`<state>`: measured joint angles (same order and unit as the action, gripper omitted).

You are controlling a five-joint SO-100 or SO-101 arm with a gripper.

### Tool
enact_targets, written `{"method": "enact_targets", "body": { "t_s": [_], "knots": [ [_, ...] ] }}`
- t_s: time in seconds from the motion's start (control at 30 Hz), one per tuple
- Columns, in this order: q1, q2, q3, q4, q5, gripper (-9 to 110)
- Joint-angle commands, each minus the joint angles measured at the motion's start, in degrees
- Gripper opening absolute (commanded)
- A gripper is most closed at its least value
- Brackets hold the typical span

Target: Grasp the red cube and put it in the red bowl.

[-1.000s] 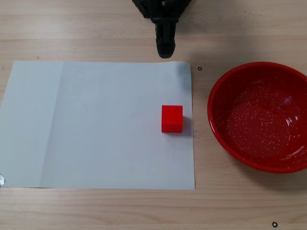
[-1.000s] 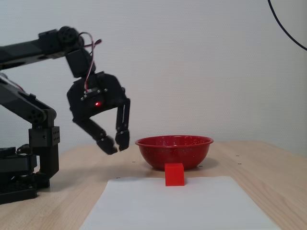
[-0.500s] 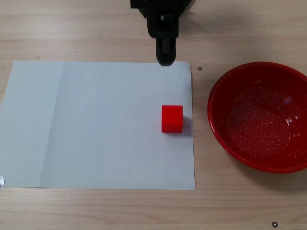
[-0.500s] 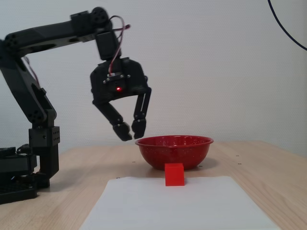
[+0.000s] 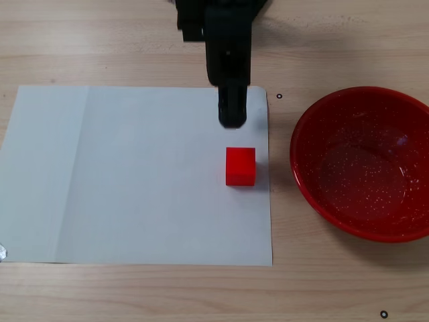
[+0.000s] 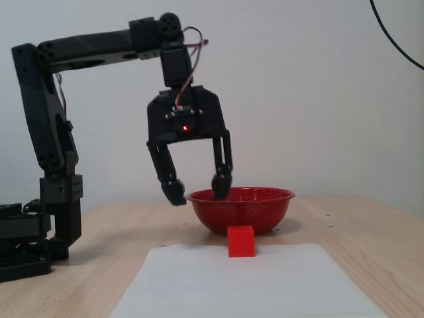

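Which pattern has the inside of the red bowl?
Fine white speckles on glossy red bowl, clearest in a fixed view.

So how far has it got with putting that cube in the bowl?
Nothing is finished yet. The cube sits untouched on the paper, and the bowl is empty. In hand: the open hand hangs in the air, up from the cube and not yet over it. Left: lowering, gripping, carrying and dropping it in.

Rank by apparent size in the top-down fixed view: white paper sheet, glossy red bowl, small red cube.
Largest to smallest:
1. white paper sheet
2. glossy red speckled bowl, cut off at the right edge
3. small red cube
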<state>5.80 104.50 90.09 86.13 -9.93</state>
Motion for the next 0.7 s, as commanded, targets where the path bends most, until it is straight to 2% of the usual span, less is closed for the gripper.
{"method": "enact_targets", "body": {
  "t_s": [0.0, 0.27, 0.67],
  "knots": [
    [0.53, 0.7, -7.29, -0.97, -0.53, 29],
    [1.93, -5.63, -13.36, -1.05, -1.05, 48],
    [2.72, -12.39, -18.54, -2.29, -0.7, 56]
  ]
}}
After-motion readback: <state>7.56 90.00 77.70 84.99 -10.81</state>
